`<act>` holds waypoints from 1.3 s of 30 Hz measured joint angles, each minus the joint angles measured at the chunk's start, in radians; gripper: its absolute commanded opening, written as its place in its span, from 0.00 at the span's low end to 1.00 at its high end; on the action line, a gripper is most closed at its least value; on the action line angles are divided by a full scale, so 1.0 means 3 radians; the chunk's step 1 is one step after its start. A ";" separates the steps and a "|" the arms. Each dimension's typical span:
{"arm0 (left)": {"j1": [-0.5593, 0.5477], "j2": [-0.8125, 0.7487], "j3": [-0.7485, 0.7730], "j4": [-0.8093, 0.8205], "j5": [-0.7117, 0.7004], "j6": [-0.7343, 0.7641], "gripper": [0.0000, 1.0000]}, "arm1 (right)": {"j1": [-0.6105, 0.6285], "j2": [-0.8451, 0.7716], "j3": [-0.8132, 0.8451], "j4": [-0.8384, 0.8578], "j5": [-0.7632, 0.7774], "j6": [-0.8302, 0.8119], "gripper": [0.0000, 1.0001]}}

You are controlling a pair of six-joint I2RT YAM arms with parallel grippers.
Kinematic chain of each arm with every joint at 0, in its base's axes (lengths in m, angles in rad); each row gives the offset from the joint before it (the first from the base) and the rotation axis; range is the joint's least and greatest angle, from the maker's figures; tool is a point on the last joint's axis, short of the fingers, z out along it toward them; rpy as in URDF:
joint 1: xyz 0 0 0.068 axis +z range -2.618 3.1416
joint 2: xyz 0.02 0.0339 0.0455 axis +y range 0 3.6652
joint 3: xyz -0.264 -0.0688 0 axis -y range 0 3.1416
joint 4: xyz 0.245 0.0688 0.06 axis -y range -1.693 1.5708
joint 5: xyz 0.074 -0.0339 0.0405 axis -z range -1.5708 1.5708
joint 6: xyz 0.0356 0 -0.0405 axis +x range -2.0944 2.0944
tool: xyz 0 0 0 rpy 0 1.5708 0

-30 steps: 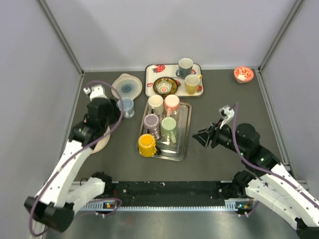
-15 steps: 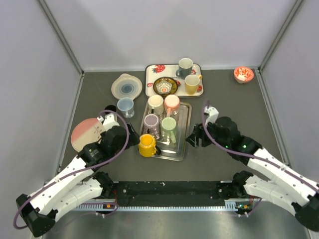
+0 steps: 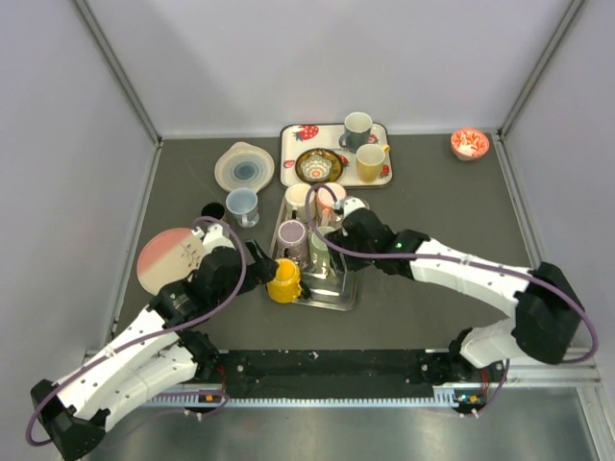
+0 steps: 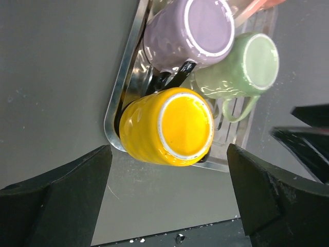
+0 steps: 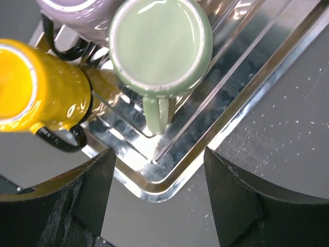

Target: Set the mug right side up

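readable text: none | labels, brands, numbers: none legible

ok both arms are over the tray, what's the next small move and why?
Probably lower the right gripper to the green mug and close on it. Its jaws stand open with that mug, base up, centred between them, nothing gripped yet. The left gripper hangs open over the yellow mug beside it.
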 measured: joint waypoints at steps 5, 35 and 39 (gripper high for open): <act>0.0000 -0.0267 -0.0052 0.0097 0.0011 0.0183 0.98 | 0.0000 0.0422 0.0177 -0.0013 0.0071 -0.0001 0.67; 0.0000 -0.0460 -0.0215 0.0141 -0.0112 0.0455 0.95 | -0.0080 0.1133 0.0604 -0.0015 0.0083 -0.0081 0.30; 0.0000 -0.0473 -0.0221 0.0142 -0.0111 0.0458 0.94 | -0.0093 0.1143 0.0609 -0.0010 0.0075 -0.0079 0.18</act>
